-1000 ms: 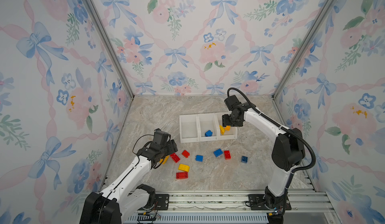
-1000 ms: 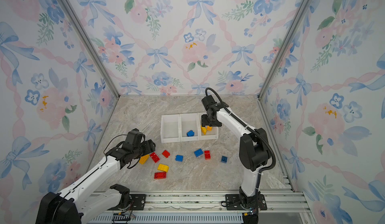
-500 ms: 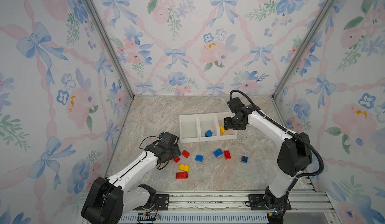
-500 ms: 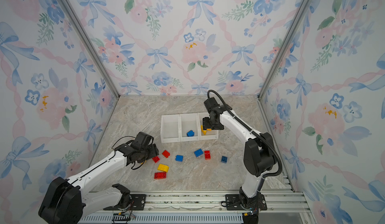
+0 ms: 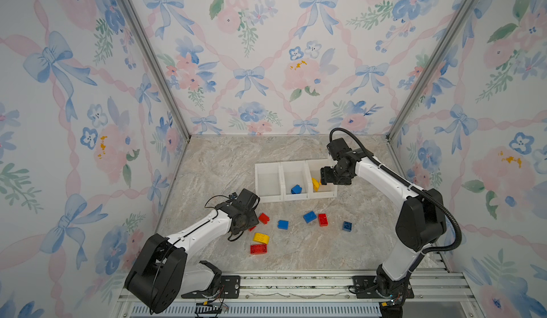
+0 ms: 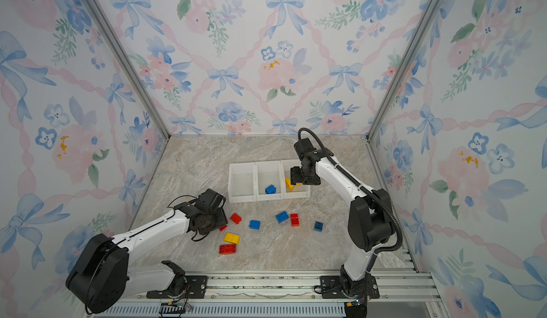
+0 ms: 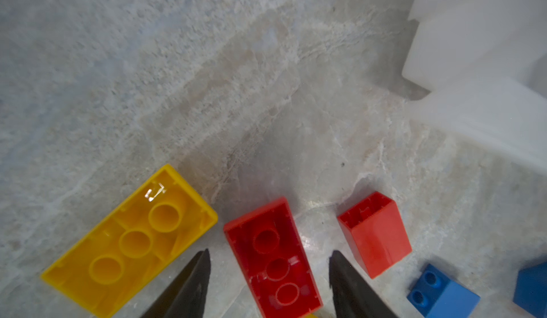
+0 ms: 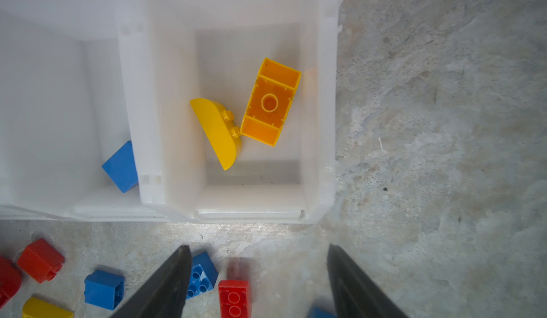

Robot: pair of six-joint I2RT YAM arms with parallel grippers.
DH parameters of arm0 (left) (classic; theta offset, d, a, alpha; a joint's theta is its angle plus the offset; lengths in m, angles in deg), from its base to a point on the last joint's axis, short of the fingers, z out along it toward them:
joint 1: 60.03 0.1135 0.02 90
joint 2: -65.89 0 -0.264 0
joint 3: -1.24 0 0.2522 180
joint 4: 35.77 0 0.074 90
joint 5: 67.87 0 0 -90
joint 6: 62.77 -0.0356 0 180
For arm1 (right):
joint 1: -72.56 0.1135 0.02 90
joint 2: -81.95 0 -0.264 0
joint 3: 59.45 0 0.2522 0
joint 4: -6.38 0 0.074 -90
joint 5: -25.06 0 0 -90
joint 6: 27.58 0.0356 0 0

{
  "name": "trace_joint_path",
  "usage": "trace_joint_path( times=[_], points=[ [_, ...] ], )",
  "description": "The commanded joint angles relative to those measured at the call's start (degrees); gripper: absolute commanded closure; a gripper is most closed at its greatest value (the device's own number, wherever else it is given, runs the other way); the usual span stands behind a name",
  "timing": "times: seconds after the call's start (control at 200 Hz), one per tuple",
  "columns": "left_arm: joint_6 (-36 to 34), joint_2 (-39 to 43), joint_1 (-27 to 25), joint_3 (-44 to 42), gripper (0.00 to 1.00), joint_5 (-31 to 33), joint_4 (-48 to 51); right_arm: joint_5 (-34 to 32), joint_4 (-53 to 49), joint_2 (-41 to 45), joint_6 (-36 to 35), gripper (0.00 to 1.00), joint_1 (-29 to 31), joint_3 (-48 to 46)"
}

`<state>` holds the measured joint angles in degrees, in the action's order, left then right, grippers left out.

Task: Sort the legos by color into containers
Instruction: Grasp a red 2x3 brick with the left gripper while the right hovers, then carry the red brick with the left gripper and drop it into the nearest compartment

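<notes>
1. The ground of the cell is a tabletop with a beige and grey marble pattern, matt and finely veined. Walls papered with blue bows and pink flowers stand around it. Grey metal rails run along the lower edge in both top views.
2. The containers are three white plastic bins joined in one row, with straight, slightly translucent sides. They stand a little below the centre in both top views.
3. The legos are chunky, glossy plastic bricks with round studs. The rightmost bin holds a curved yellow brick and a hollow yellow brick lying underside up; the two touch. The middle bin holds one blue brick.
4. The rest lie loose on the marble, below the bins in the top views. Among them are a small red brick, a dark blue brick, a rounded yellow brick and a flat red brick.
5. The left gripper is low over the marble, at the left end of the loose bricks. Its dark pointed fingers stand on both sides of a long red brick lying underside up. There is a gap on each side, so it grasps nothing. A long yellow brick lies just beside.
6. The right gripper hangs over the rightmost bin, fingers spread and empty.
</notes>
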<state>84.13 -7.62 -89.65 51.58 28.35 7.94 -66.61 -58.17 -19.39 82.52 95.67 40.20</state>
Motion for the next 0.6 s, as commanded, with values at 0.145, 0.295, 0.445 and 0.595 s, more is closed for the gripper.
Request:
trace_joint_path(
  times=[0.145, 0.295, 0.445, 0.595],
  points=[
    [1.63, -2.85, -0.63, 1.30, 0.41, 1.60, -1.35, 1.06, -1.68, 2.27, -1.38, 0.25, -1.75, -1.21],
    [1.79, -3.70, -0.96, 1.26, 0.48, 1.80, -1.57, 1.06, -1.69, 3.08, -1.33, 0.24, -2.16, -2.06],
    [1.89, -2.54, -1.10, 0.75, 0.58, 2.17, -1.40, 1.06, -1.51, 3.94, -0.94, 0.24, -2.28, -3.15],
    [1.59, -0.91, -1.05, 0.66, 0.67, 2.35, -1.23, 1.58, -0.99, 4.92, -0.07, 0.24, -2.58, -4.70]
  ],
)
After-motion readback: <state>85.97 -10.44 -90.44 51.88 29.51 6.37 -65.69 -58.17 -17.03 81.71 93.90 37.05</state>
